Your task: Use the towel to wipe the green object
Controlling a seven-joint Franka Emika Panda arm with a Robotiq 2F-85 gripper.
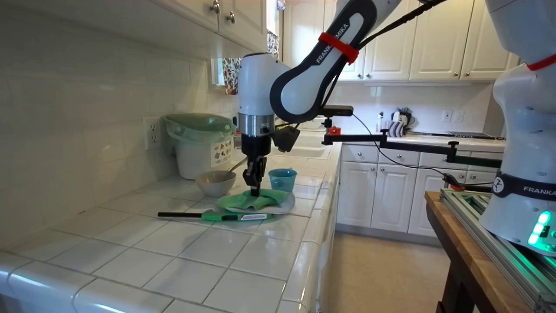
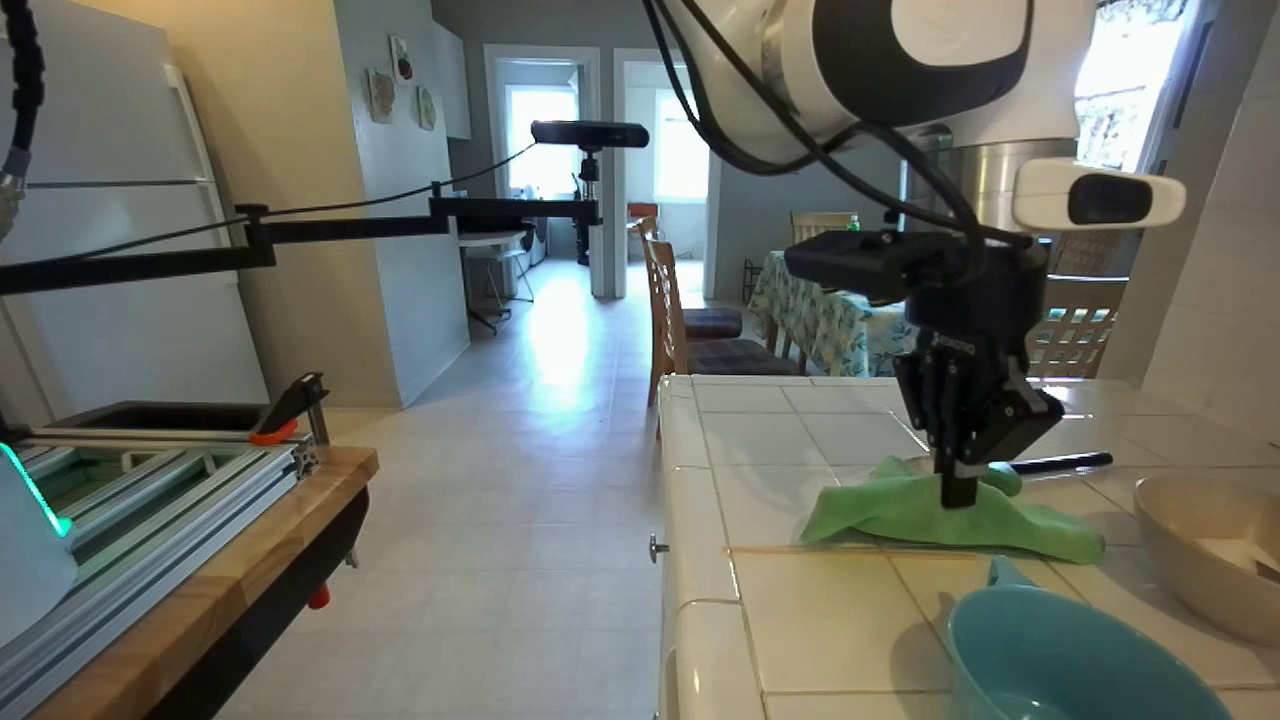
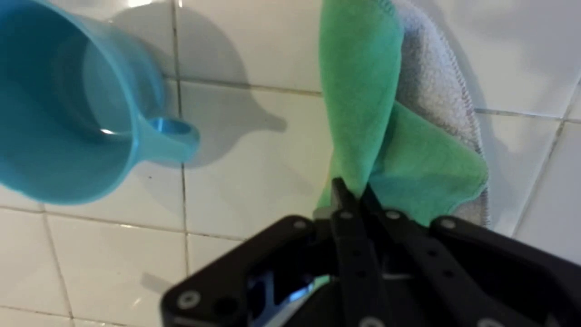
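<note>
Here, the claw point(image 3: 353, 186) stands narrow, pinching a fold of the green towel point(image 3: 361, 91), plain in the wrist view, which also brings out the stitched edge of the pale grey cloth point(image 3: 438, 72) underneath. In an exterior view the green lighter point(image 1: 236, 216) lies full length on the counter point(image 1: 186, 265) beside the towel; in an exterior view its black rod point(image 2: 1062, 463) pokes out behind the towel. A utensil point(image 1: 236, 165) leans in the beige bowl point(image 1: 215, 186), where something pale point(image 2: 1235, 550) also shows. The wrist view looks deepest into the blue cup point(image 3: 77, 104). In an exterior view, a white bin point(image 1: 195, 154) wears a green lid point(image 1: 200, 124).
</note>
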